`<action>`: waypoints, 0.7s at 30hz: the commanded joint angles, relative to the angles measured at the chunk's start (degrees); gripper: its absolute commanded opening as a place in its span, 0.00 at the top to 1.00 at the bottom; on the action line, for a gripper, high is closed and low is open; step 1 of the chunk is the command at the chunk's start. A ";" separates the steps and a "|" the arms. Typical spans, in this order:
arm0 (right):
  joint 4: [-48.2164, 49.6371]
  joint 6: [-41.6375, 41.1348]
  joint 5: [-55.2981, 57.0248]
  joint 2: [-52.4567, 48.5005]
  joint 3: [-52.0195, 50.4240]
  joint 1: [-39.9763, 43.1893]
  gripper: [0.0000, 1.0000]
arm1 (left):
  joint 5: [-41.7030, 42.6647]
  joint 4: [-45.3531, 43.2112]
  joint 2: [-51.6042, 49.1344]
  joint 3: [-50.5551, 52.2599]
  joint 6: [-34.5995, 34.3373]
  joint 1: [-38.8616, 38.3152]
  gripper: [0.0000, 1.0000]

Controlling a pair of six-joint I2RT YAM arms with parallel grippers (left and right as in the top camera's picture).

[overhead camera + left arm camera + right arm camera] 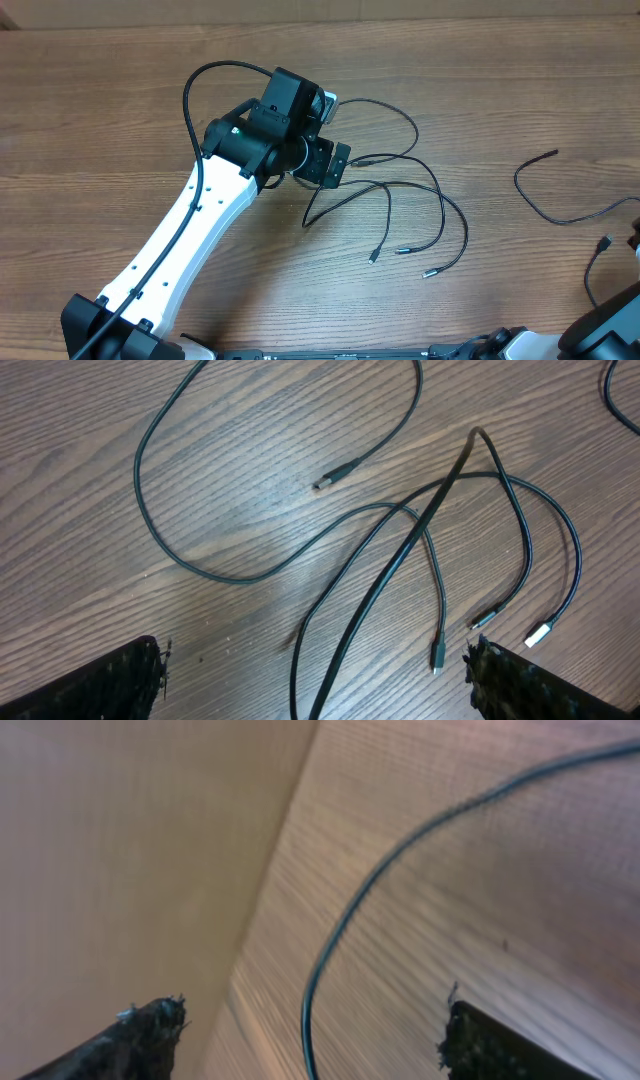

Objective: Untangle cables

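Note:
Several thin black cables point(388, 188) lie loosely crossed on the wooden table at centre, their plug ends point(402, 250) pointing toward the front. My left gripper point(330, 165) hovers at their left edge. In the left wrist view it point(315, 660) is open, and two crossed strands point(400, 555) run between the fingers without being touched. A looped cable's plug point(330, 480) lies further off. A separate cable point(560, 221) curves alone at the right. My right gripper point(310, 1020) is open, low over one blurred strand point(370, 885).
The white left arm point(190, 230) reaches across the table from the front left. Part of the right arm point(610, 330) shows at the front right corner. A loose plug point(605, 243) lies near it.

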State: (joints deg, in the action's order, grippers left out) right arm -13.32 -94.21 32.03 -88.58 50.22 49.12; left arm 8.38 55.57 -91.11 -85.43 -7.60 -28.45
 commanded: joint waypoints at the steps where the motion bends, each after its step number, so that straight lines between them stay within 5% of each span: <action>1: -0.09 12.96 -16.17 -0.39 0.52 0.07 0.09 | 0.63 -0.07 -0.39 -0.55 -0.35 0.31 0.00; 3: 0.00 24.39 -28.30 -0.39 0.52 0.07 0.00 | 0.63 -0.07 -0.39 -0.55 -0.35 0.31 0.00; 11: -0.09 45.29 -48.46 -0.39 0.52 -2.80 0.00 | 0.63 -0.07 -0.39 -0.55 -0.35 0.31 0.01; 21: -3.96 49.57 -48.15 -0.39 0.52 -11.34 0.00 | 0.63 -0.07 -0.39 -0.55 -0.35 0.31 0.00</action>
State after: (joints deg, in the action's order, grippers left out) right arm -16.93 -47.31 -15.11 -88.62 50.22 39.35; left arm 8.40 55.57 -91.11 -85.43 -7.60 -28.45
